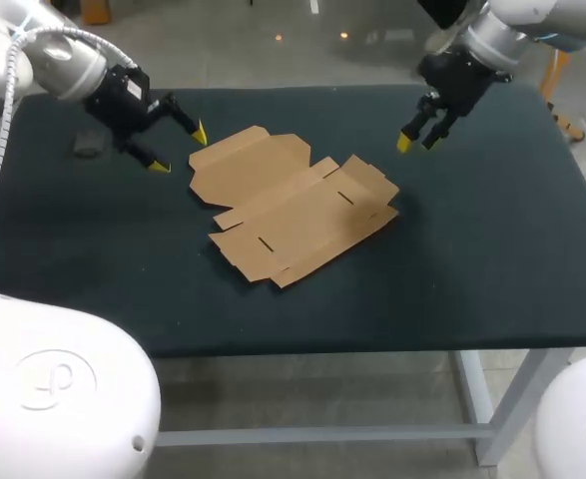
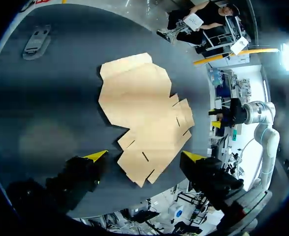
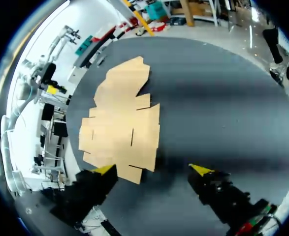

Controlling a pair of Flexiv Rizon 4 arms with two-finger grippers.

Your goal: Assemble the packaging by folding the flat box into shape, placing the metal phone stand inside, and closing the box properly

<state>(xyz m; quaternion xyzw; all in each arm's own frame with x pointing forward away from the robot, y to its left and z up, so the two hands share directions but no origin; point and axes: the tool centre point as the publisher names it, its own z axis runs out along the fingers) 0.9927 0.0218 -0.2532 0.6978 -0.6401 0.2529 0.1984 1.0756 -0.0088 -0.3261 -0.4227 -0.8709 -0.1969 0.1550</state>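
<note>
Flanking the flat box, left gripper and right gripper, both spread wide.

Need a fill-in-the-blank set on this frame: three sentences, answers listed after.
1. The cardboard box lies ___ on the table, not yet folded.
2. The left gripper and the right gripper hover at opposite ends of the box, and both are ___.
3. The metal phone stand sits outside the box, on the table beside the ___ arm.

Missing words: flat; open; left
</note>
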